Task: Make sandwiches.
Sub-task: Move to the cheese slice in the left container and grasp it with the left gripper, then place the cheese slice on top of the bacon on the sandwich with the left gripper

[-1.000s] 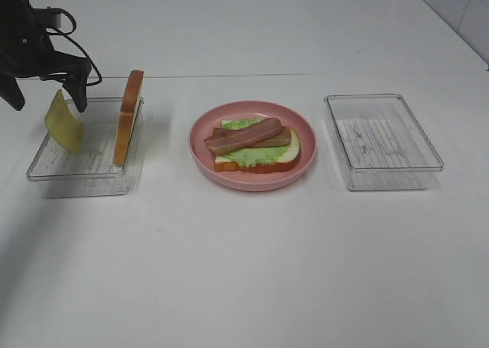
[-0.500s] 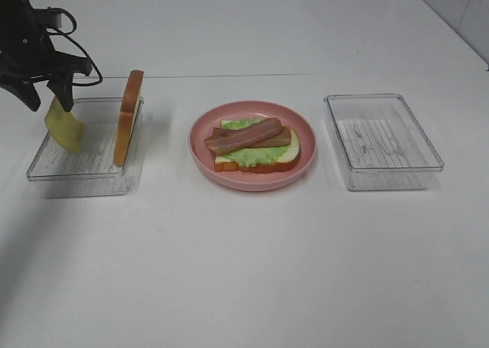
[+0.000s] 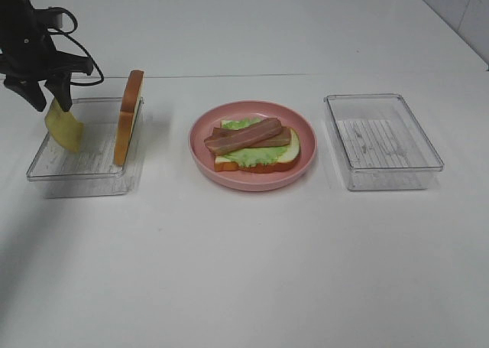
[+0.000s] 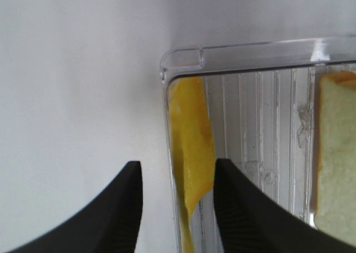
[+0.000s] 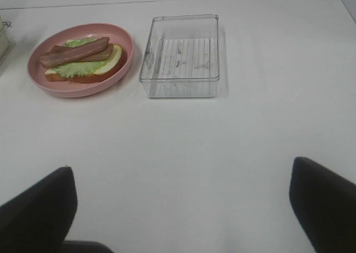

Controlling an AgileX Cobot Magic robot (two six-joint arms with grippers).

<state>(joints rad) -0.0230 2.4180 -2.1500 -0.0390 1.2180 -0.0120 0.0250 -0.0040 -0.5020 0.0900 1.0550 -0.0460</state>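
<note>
Left gripper straddles the top of the cheese slice, which leans against the outer wall of the left tray; we cannot tell whether it pinches. Right gripper gapes wide, holding nothing. Our half-built sandwich lies on the pink plate, and a bread slice stands on edge in the left tray.

bright, even light, soft shadows on the white table, glare along the clear tray rim.

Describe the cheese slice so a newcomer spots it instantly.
Find the clear tray left of the pink plate. The cheese slice stands tilted by its left wall: thin, plain yellow, unlike the thick, brown-crusted bread slice opposite.
</note>
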